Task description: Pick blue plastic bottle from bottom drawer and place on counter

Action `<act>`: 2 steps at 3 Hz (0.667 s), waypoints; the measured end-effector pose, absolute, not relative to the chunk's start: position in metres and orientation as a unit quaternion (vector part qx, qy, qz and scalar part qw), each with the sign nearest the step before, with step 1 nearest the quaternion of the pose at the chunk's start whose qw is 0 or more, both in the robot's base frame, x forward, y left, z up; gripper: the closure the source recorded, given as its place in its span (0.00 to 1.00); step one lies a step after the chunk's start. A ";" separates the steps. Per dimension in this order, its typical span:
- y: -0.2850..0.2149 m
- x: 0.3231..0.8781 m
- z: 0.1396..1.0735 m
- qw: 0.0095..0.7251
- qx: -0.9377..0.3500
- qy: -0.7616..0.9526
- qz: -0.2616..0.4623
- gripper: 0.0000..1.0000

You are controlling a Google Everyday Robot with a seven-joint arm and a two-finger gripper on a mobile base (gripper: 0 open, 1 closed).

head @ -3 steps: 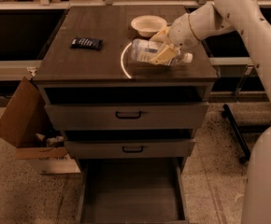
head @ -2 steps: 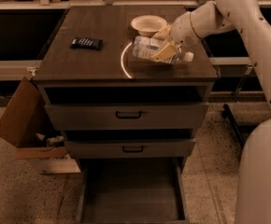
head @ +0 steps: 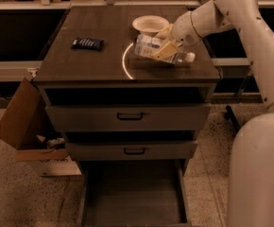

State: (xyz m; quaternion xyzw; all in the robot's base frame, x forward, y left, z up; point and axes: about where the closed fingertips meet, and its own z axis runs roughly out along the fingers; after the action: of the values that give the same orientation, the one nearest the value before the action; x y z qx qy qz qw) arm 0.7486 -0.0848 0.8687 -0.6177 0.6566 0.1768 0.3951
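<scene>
- The blue plastic bottle (head: 146, 45), clear with a pale label and white cap, lies tilted on its side over the right part of the counter (head: 89, 65); whether it touches the top, I cannot tell.
- The gripper (head: 164, 50) is there too, its tan fingers opening round the bottle's middle.
- The counter is dark wood-grain, with a thin bright arc (head: 124, 63).
- A round pale bowl (head: 150, 23) sits just beyond the bottle, and a flat dark packet (head: 87, 43) lies well to the left.
- The bottom drawer (head: 132, 193) stands open, its floor flat and dark.
- A cardboard box (head: 19, 119) leans at the cabinet's left.

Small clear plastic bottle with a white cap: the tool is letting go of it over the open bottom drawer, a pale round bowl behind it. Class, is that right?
One slip. The camera view shows the tool letting go of the small clear plastic bottle over the dark wood-grain counter, not the open bottom drawer; the pale round bowl is behind it.
</scene>
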 end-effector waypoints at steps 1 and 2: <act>-0.088 0.754 0.863 0.390 -0.607 0.667 0.183 0.13; -0.091 0.758 0.861 0.390 -0.600 0.673 0.187 0.00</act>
State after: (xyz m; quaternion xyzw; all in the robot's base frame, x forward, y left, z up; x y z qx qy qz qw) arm 0.7576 -0.0913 0.8613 -0.5996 0.6732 0.1866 0.3904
